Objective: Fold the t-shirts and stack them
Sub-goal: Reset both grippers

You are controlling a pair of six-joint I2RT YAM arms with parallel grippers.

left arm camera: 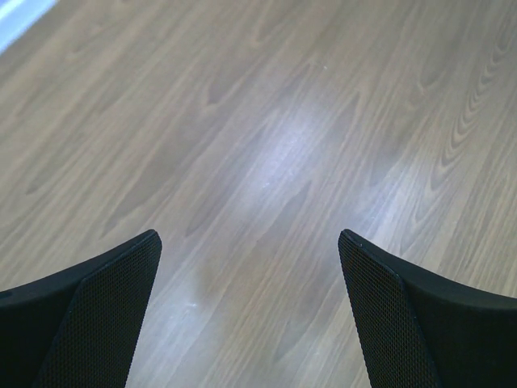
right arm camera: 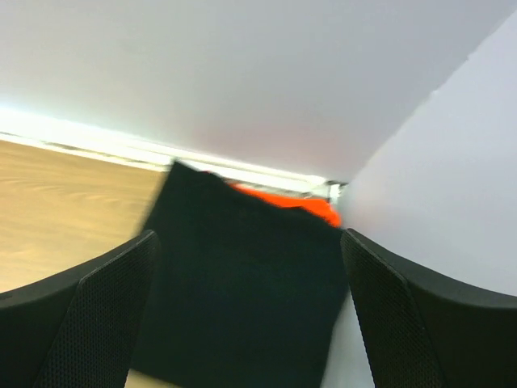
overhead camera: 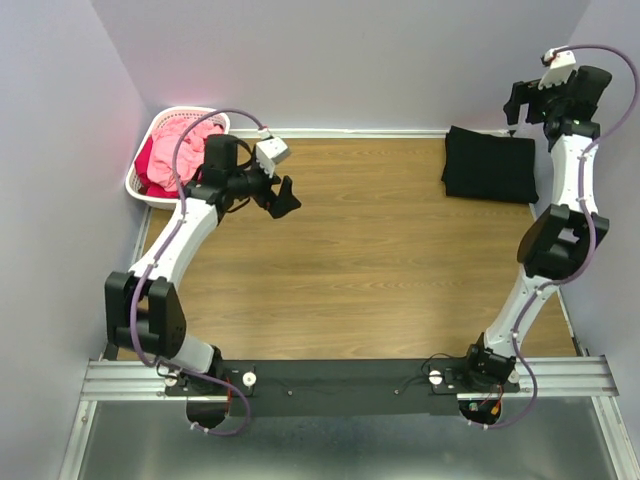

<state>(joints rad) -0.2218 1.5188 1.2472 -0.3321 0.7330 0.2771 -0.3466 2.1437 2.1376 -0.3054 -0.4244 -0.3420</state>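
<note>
— Overhead?
— The black t-shirt (overhead camera: pixel 490 162) lies folded at the table's (overhead camera: pixel 380 270) far right.
— Left wrist?
— The left gripper (left arm camera: pixel 250 242) gapes over bare wood, holding nothing.
— Right wrist?
— The right gripper (right arm camera: pixel 248 236) is spread too (nothing held). The orange t-shirt (right arm camera: pixel 291 202) peeks out at the black one's far edge.

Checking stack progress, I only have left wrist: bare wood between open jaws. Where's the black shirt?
Observer: In the top view a folded black cloth t-shirt lies at the far right corner of the wooden table.
Operator: And the orange one?
Observer: The right wrist view shows a bright orange cloth edge peeking out past the black shirt's far edge. The rest of it is hidden.
</note>
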